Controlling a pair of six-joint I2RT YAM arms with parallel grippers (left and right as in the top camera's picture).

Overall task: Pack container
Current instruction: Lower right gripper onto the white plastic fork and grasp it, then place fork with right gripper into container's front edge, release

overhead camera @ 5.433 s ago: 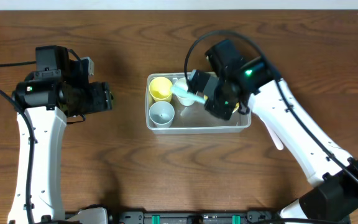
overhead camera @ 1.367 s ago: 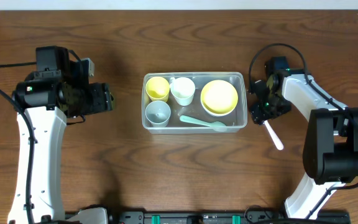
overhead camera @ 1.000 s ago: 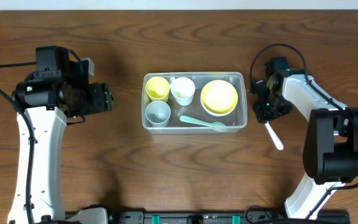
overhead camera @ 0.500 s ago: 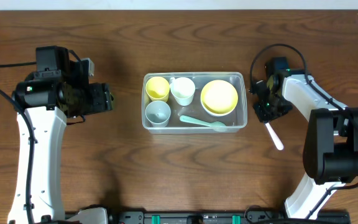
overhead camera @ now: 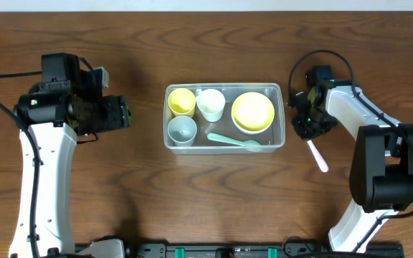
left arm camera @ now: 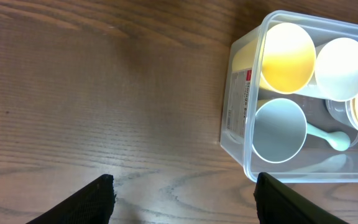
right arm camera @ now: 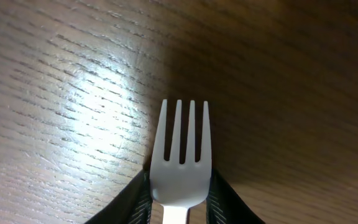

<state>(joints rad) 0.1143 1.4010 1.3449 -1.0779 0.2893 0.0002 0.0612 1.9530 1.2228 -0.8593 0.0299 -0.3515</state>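
Note:
The clear plastic container (overhead camera: 224, 143) sits mid-table and also shows in the left wrist view (left arm camera: 244, 143). It holds a yellow cup (overhead camera: 183, 102), a white cup (overhead camera: 211, 104), a grey-blue cup (overhead camera: 183, 130), a yellow bowl (overhead camera: 253, 112) and a mint spoon (overhead camera: 234, 140). My right gripper (overhead camera: 307, 130) is just right of the container, closing on the head of a white plastic fork (right arm camera: 180, 171) whose handle (overhead camera: 317, 156) trails on the table. My left gripper (overhead camera: 124, 115) is open and empty, left of the container.
The wooden table (overhead camera: 206, 201) runs all round. The right arm's black cable (overhead camera: 321, 56) loops above the right gripper. The container's label faces the left gripper (left arm camera: 238, 99).
Over the last seconds the right gripper left the container, where the mint spoon now lies, and came to the white fork. It is now closing on the fork.

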